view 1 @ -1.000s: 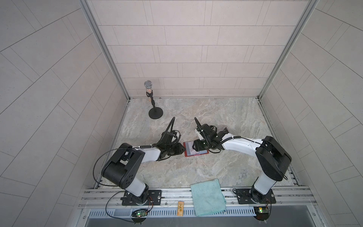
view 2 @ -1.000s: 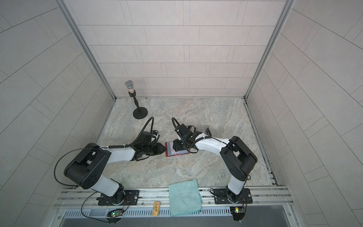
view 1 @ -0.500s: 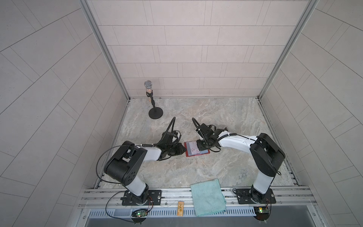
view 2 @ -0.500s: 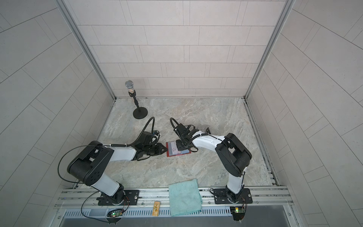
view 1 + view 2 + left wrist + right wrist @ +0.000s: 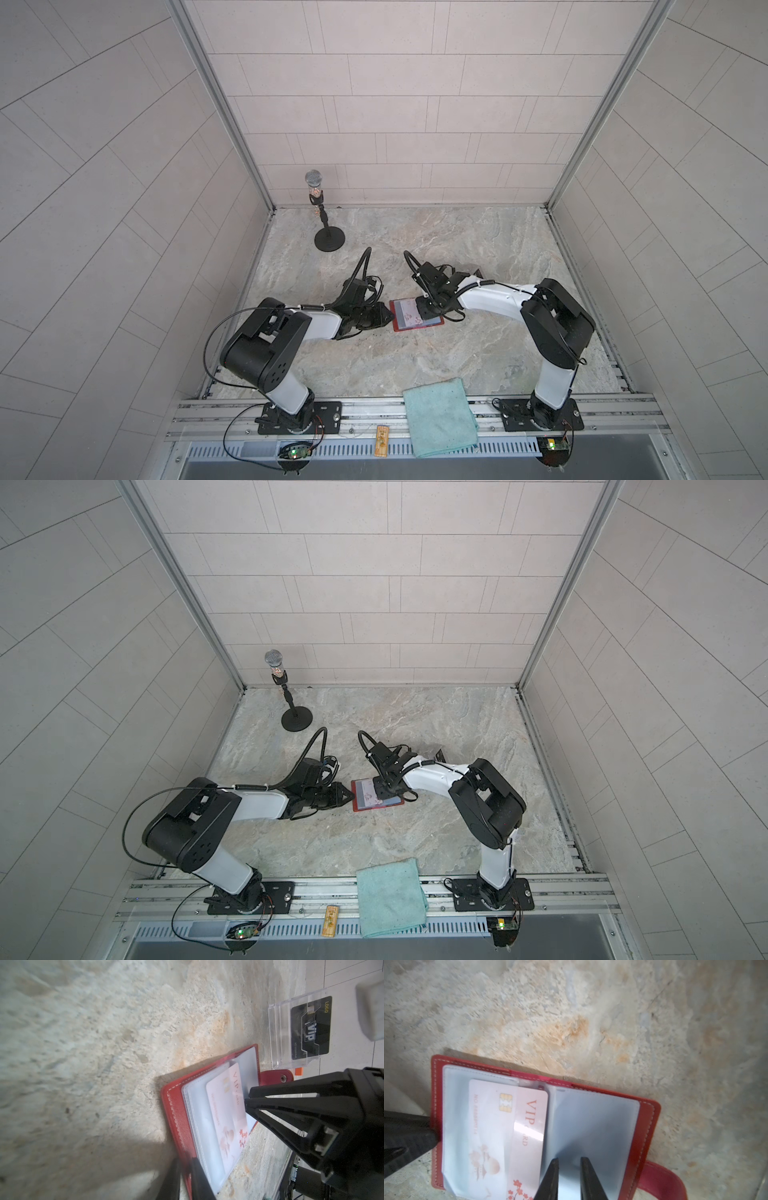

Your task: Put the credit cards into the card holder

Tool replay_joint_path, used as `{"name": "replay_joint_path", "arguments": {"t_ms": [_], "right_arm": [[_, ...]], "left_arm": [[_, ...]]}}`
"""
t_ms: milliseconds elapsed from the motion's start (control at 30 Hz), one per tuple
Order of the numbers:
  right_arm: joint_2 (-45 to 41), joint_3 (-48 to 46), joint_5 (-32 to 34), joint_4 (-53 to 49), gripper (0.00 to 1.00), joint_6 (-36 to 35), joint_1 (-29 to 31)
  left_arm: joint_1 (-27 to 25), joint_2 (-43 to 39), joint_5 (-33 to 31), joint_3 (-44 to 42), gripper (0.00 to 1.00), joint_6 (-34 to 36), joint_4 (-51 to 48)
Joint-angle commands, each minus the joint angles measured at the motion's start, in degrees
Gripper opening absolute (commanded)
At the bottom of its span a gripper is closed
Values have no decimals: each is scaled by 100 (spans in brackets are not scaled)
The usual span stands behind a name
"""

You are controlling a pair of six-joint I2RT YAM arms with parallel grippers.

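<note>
Right arm's jaws have narrowed as the right gripper [image 5: 569, 1159] settled over the open card holder [image 5: 648, 1126], on its tab-side page; whether they pinch anything, I cannot tell. Left gripper [image 5: 186, 1165] clamps its cover edge. Pale pink card [image 5: 529, 1126] sits half-sleeved, likely needing one more push.

Our left arm [image 5: 320, 328] and right arm [image 5: 490, 301] stretch low toward the middle, tips close together. Our left gripper [image 5: 388, 319] pinches the wallet [image 5: 405, 325] by its edge. Our right gripper [image 5: 568, 1164] tips down, jaws almost closed.
</note>
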Motion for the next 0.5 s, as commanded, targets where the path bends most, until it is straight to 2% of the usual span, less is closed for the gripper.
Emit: {"name": "replay_joint_path", "arguments": {"t_ms": [0, 467], "right_arm": [[196, 29, -55, -133, 21, -60, -1], [316, -23, -774, 250, 21, 42, 2]], "left_arm": [[-24, 262, -287, -159, 18, 29, -631], [-19, 310, -263, -133, 18, 29, -601]]}}
